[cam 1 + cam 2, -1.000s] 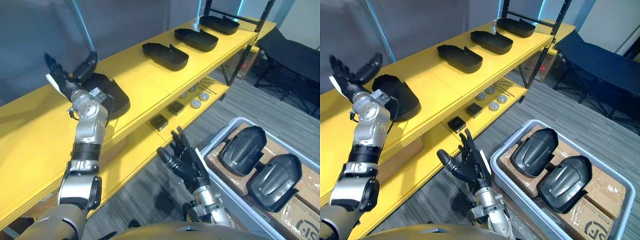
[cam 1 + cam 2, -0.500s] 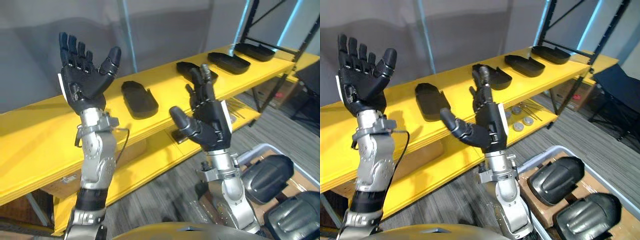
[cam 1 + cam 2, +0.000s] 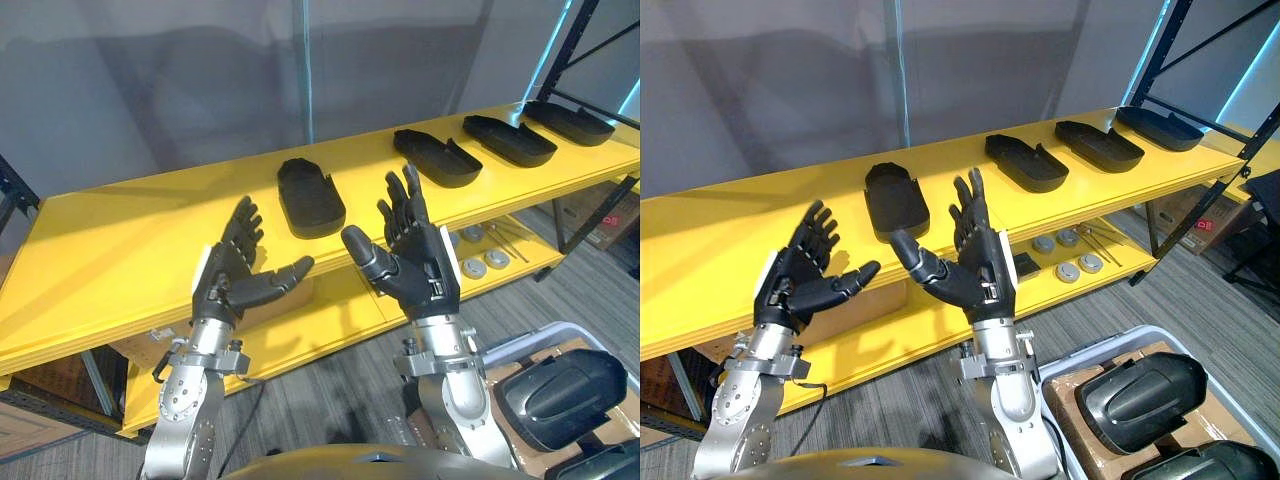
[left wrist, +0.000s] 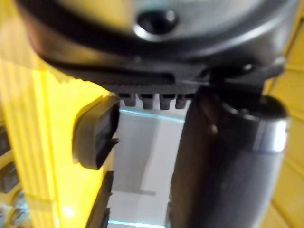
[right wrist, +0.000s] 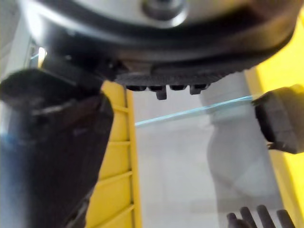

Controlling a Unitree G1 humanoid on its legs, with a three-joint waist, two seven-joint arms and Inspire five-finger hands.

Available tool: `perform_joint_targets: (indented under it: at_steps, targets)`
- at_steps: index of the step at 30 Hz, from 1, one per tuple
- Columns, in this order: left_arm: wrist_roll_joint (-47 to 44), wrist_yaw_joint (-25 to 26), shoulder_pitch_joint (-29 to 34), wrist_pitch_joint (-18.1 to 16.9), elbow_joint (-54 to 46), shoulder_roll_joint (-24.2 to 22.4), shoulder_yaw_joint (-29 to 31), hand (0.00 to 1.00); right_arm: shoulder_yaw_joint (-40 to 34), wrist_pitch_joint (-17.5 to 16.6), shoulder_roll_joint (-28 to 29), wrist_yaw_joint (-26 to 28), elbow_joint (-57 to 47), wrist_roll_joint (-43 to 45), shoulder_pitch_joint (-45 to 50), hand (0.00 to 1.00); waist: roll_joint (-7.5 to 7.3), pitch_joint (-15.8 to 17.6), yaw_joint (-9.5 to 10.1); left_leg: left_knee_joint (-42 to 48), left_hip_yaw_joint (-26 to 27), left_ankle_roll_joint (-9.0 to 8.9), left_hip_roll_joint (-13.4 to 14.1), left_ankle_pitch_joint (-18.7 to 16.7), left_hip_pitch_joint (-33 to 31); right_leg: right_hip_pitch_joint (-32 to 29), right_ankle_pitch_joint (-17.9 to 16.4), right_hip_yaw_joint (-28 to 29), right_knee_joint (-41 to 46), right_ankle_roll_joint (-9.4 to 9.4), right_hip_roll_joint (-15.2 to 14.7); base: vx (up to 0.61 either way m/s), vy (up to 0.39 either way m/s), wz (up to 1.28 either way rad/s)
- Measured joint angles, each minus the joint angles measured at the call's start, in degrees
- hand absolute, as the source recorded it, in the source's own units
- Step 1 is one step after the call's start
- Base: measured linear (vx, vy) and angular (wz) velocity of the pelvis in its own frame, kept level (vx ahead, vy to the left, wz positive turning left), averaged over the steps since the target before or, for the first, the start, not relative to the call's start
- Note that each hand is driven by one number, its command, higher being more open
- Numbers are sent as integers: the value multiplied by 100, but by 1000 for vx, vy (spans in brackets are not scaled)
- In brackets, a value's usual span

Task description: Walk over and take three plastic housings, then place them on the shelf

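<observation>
Left hand (image 3: 232, 283) and right hand (image 3: 417, 268) stand before the yellow shelf's (image 3: 110, 262) front edge, fingers spread, empty. Four plastic housings (image 3: 310, 197) line its top board. Bin housings (image 3: 1137, 395) (one cut off) rest on brown cardboard boxes.

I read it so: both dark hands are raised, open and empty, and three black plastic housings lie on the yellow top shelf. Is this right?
Not quite. Four black plastic housings lie on the yellow top shelf, not three; the left eye view shows all four. The left hand and right hand are raised, open and empty.
</observation>
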Motion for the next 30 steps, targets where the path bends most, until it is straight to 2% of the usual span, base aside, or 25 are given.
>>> perform_joint_targets:
  at_steps: [7,10,19,30]
  targets:
    - [44,-11,-67,285,463,-126,-498,100,-2,38,-36,22,30,-19,324,100,8,-5,-145,4,201,-4,16,-33,31,-100,41,204,20,52,48,41,1,-17]
    - [43,21,-357,333,863,-122,-688,100,-11,37,-39,20,183,-10,365,100,1,-4,-159,4,328,-13,21,-80,111,-123,45,359,44,58,54,20,13,-24]
    - [89,850,-1249,398,1414,-185,-818,100,12,37,-38,26,401,7,374,100,-16,2,-316,4,575,-14,19,-138,213,-201,55,614,92,73,59,9,15,-14]
    - [88,1800,-1428,393,1611,-552,-655,100,83,36,-30,130,520,18,374,100,-57,11,-314,4,610,-13,19,-150,227,-210,63,648,101,83,64,4,2,-1]
